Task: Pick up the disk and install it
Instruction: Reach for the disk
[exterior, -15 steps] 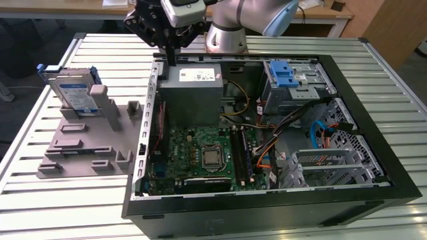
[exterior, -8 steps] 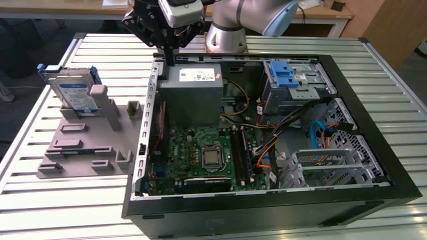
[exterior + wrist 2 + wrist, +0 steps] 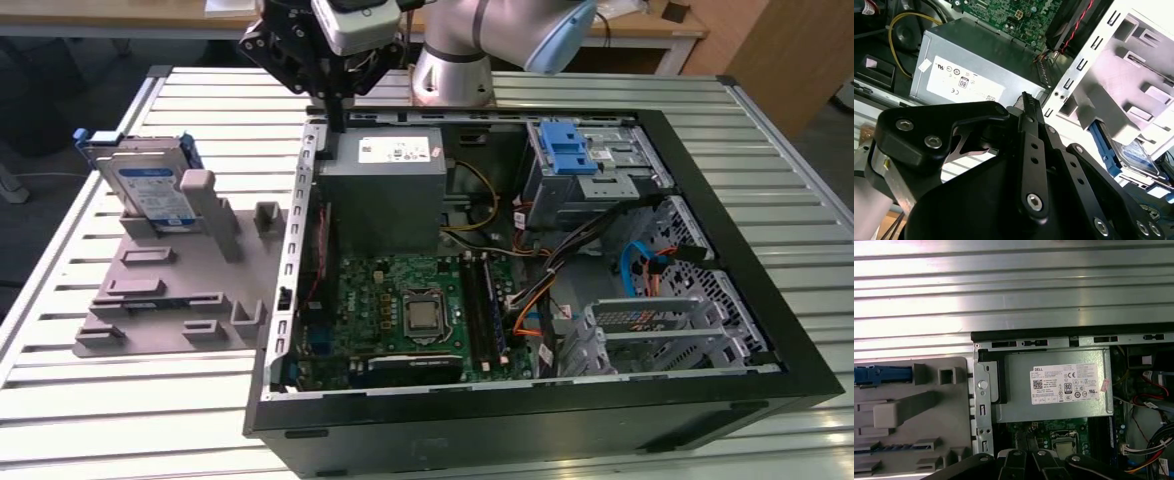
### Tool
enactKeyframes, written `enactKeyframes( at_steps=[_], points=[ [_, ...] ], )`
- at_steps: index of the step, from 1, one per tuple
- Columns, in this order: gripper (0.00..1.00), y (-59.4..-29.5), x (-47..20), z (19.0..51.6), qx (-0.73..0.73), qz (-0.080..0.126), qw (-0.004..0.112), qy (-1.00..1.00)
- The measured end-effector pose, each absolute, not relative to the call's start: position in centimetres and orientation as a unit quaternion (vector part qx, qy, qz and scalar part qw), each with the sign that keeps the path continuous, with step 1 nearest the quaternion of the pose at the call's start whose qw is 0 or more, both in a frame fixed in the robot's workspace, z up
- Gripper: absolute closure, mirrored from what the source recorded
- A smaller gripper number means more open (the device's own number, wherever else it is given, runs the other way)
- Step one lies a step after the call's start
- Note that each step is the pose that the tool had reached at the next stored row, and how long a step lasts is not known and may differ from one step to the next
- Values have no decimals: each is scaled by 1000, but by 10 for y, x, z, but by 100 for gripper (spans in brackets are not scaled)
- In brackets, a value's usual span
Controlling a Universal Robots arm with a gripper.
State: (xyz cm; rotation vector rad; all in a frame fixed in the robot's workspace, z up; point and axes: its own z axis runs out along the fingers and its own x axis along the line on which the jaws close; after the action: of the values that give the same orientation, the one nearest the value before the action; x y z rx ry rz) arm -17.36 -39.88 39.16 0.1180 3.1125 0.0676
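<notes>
The disk (image 3: 144,186), a silver-grey drive with a white-and-blue label in a blue carrier, stands on edge in a grey holder (image 3: 167,310) at the exterior view's left, outside the computer case. In the first wrist view its blue carrier edge (image 3: 876,375) shows from above. The second wrist view shows the disk (image 3: 1135,156) beyond the holder. My gripper (image 3: 330,112) hangs over the case's back-left corner, above the power supply and to the right of the disk. Its fingers (image 3: 1026,107) are shut together with nothing between them.
The open computer case (image 3: 481,420) lies on a slatted metal table (image 3: 134,420). Inside are the grey power supply box (image 3: 387,185), the motherboard (image 3: 400,320), loose cables and a silver drive cage with a blue latch (image 3: 577,150). The arm's base (image 3: 454,70) stands behind the case.
</notes>
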Motion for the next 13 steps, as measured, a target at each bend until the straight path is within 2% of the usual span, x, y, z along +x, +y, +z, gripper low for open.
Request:
enactKeyframes(
  at_steps=[13],
  points=[
    [89, -399, -179, 391, 38, 22, 13, 999]
  ],
)
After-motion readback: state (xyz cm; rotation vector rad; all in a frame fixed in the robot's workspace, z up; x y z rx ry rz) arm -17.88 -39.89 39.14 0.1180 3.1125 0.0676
